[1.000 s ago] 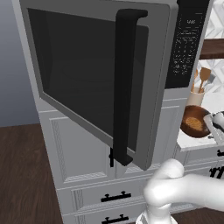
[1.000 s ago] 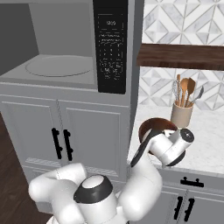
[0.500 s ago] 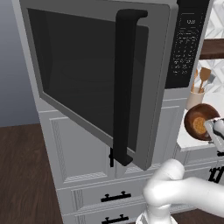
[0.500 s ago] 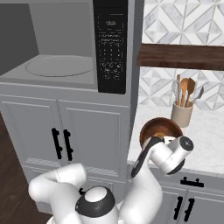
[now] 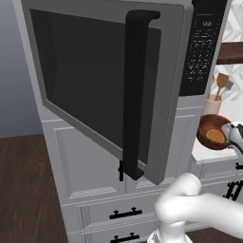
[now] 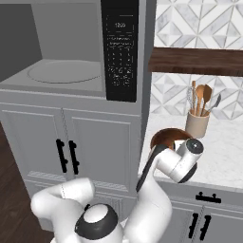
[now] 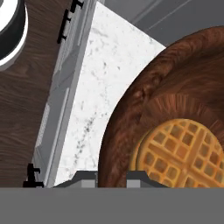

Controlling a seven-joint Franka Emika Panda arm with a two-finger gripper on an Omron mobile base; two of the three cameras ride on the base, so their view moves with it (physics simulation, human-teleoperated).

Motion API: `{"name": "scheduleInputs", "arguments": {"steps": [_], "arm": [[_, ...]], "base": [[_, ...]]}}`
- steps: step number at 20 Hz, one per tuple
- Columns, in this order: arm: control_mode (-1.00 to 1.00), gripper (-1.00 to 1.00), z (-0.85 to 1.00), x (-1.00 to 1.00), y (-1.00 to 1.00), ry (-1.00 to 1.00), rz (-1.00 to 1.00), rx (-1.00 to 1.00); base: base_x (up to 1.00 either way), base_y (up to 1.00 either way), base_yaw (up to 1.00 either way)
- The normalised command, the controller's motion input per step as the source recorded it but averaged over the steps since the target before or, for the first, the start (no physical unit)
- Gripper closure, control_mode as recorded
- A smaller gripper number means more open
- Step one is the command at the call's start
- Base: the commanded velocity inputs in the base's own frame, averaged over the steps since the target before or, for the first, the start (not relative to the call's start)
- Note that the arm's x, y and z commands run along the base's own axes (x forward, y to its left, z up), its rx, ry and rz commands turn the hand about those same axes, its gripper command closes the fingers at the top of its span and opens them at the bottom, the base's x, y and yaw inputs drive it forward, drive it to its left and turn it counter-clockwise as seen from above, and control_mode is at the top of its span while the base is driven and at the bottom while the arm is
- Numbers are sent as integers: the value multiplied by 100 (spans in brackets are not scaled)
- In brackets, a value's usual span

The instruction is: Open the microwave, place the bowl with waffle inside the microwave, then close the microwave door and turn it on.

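The microwave stands open, its bare cavity with the turntable in the right base view. The microwave door swings far out to the left, its black bar handle facing me. The bowl with waffle is at the near left corner of the marble counter; I cannot tell whether it rests there or is lifted. In the hand view my gripper has its two tips on either side of the bowl's brown rim, closed on it, with the golden waffle just beyond.
A beige cup of wooden utensils stands behind the bowl against the tiled wall, under a dark wooden shelf. Grey cabinet doors with black handles sit below the microwave. The open door fills the space to the left.
The jaws have narrowed onto the bowl's rim. The bowl and hand have shifted only slightly at the counter's corner. The door has not moved.
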Motion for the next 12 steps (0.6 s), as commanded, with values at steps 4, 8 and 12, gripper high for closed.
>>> {"name": "scheduleInputs", "arguments": {"steps": [4,8,12], "arm": [[-100,100,89,-52,-25,-2,0,0],[-100,100,88,-73,-32,-3,1,0],[-100,100,86,-83,-34,-5,7,2]], "base": [[0,0,0],[0,0,0],[0,0,0]]}}
